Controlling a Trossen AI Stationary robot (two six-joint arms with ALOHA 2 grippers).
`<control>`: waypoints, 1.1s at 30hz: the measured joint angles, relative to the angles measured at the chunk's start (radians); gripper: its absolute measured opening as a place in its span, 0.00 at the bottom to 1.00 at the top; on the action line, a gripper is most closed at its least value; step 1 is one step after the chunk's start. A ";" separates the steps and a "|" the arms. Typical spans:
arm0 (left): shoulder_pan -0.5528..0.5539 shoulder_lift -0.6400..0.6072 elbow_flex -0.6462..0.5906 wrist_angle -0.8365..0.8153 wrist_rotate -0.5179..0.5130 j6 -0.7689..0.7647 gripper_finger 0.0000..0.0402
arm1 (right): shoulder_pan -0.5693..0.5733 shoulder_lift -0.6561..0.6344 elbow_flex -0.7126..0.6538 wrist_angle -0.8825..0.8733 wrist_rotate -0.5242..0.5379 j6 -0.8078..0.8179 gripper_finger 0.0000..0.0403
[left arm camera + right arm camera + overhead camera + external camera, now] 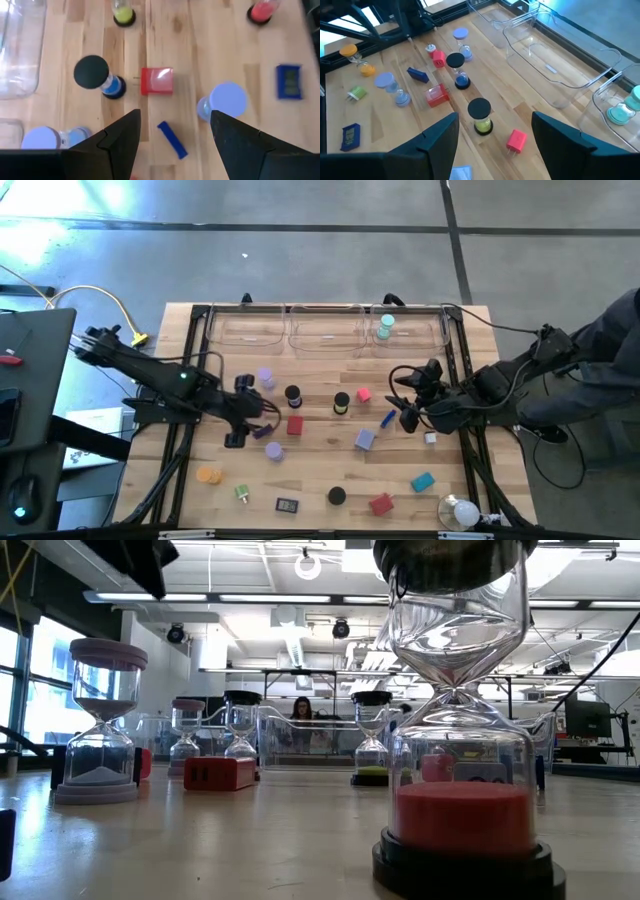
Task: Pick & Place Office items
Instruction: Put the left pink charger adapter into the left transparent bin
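Small office items lie scattered on the wooden table (320,470): sand timers with black (292,394), lavender (265,377) and orange (208,475) caps, red blocks (295,425), a lavender block (365,440) and a teal piece (422,481). My left gripper (240,412) hangs open over the table's left half. In its wrist view a blue stick (172,140) lies on the table below the open fingers (120,140), with a red block (156,81) beyond. My right gripper (405,402) is open above the right half. Ahead of it stand a yellow-sand timer (480,117) and a red plug (516,140).
Clear plastic trays (325,330) line the far edge; the right one holds a teal timer (385,328). A white bulb (460,512) lies at the near right corner. A dark frame (455,360) rims the table. A person sits beyond the trays (300,710).
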 joint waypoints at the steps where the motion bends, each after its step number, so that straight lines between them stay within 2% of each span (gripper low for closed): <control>1: 0.002 0.019 0.000 -0.009 0.000 0.003 0.58 | 0.000 0.000 0.000 0.000 -0.001 0.000 0.59; 5: 0.009 0.105 0.000 -0.028 0.026 -0.048 0.58 | 0.000 0.000 0.000 0.000 -0.026 0.006 0.59; 13: 0.042 0.226 0.000 -0.090 0.097 0.055 0.58 | 0.000 0.000 0.000 0.003 -0.029 0.023 0.59; 16: 0.056 0.237 0.000 -0.124 0.098 0.044 0.58 | 0.000 0.000 0.000 0.003 -0.027 0.025 0.59; 23: 0.095 0.233 -0.001 -0.112 0.099 0.021 0.58 | 0.000 0.000 0.000 -0.001 0.028 0.022 0.59; 28: 0.120 0.233 -0.001 -0.076 0.101 0.018 0.58 | -0.001 0.000 0.000 -0.001 0.029 0.002 0.59; 30: 0.126 0.233 -0.001 -0.074 0.130 -0.017 0.58 | -0.001 0.000 0.000 -0.001 0.030 -0.003 0.59; 33: 0.126 0.233 -0.001 -0.071 0.193 0.026 0.58 | -0.001 0.000 0.000 -0.001 0.030 -0.004 0.59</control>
